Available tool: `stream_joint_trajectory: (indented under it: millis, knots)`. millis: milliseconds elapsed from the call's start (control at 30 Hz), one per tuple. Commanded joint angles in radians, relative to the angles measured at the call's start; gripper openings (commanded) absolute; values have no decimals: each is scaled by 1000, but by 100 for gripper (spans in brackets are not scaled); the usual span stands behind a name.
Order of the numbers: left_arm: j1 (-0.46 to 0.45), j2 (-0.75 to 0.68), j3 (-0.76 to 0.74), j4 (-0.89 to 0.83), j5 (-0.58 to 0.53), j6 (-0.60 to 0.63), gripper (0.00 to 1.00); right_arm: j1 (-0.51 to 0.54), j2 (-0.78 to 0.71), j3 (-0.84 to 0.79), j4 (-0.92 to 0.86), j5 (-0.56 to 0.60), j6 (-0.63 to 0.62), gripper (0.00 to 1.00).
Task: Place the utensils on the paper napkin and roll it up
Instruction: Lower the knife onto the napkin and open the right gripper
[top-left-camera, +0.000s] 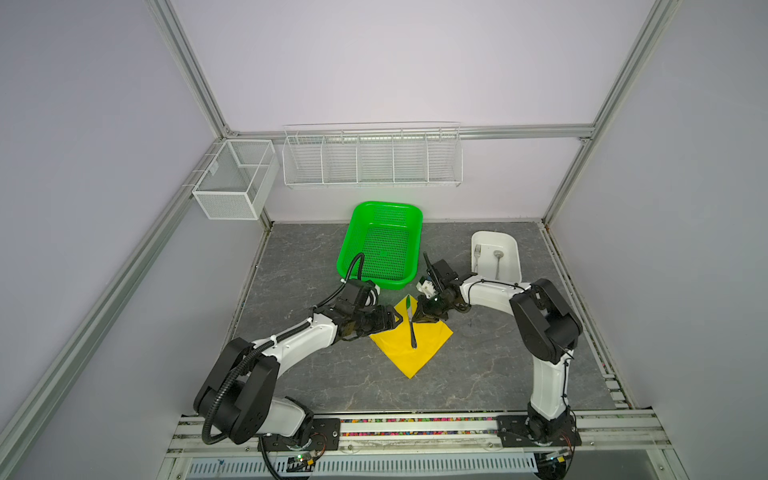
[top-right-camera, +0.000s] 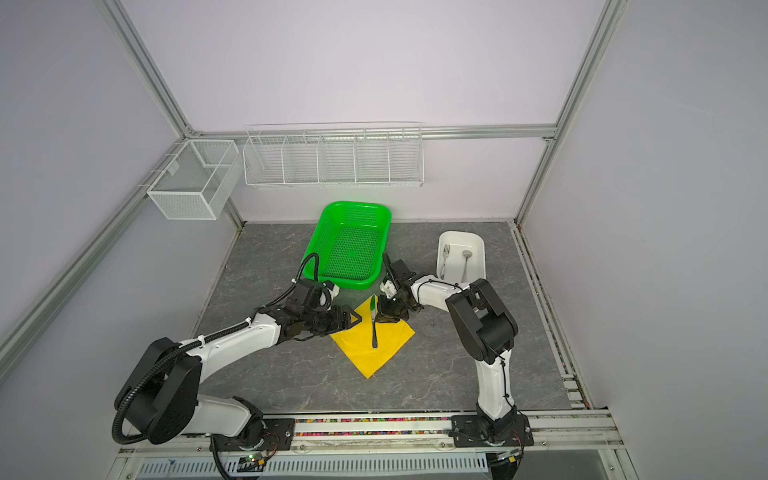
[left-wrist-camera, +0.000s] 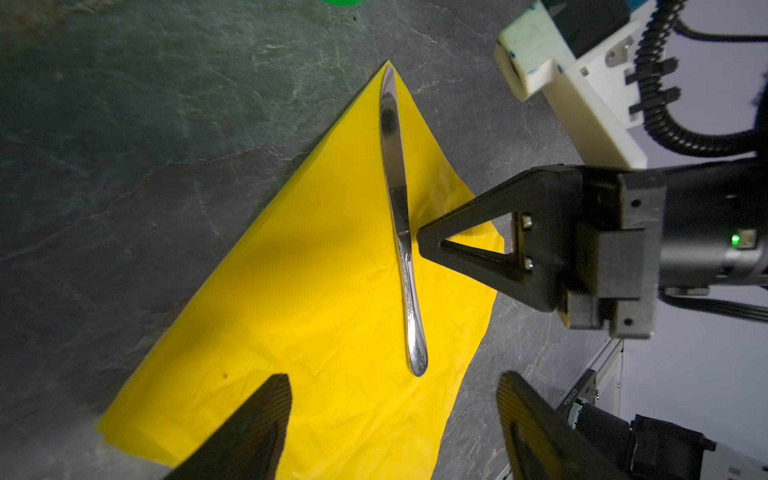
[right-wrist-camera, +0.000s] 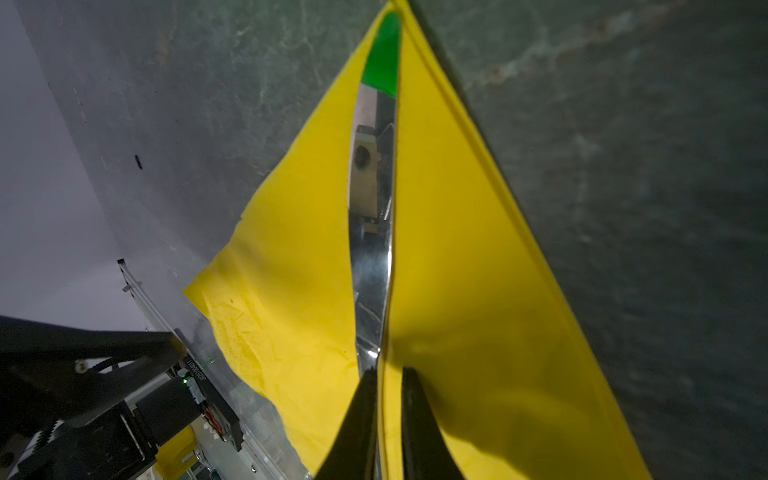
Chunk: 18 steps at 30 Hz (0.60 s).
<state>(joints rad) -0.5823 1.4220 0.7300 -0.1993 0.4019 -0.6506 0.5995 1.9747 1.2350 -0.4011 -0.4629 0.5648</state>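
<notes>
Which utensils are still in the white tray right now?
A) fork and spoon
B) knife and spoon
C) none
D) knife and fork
A: in both top views the fork and spoon lie in the white tray, while the knife already lies on the yellow napkin.

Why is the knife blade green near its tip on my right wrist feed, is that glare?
Reflection: in the right wrist view the knife mirrors something green, likely the green basket, plus camera hardware; in the left wrist view it reads plain silver, with shadow across the paper napkin.
</notes>
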Motion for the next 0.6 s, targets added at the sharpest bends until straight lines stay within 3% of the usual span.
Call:
stream_joint_trajectory:
  millis: [0,267,367,567]
  knots:
    - [4,11,25,-1,10,11,79,17,-55,-17,8,20,14,17]
    - [6,-16,17,-10,-21,6,79,43,-137,-36,-19,197,47,28]
    - [5,-8,19,-8,-15,6,78,61,-122,-27,-31,206,53,29]
    - [6,-8,4,-9,-20,5,77,140,-112,9,-105,378,76,32]
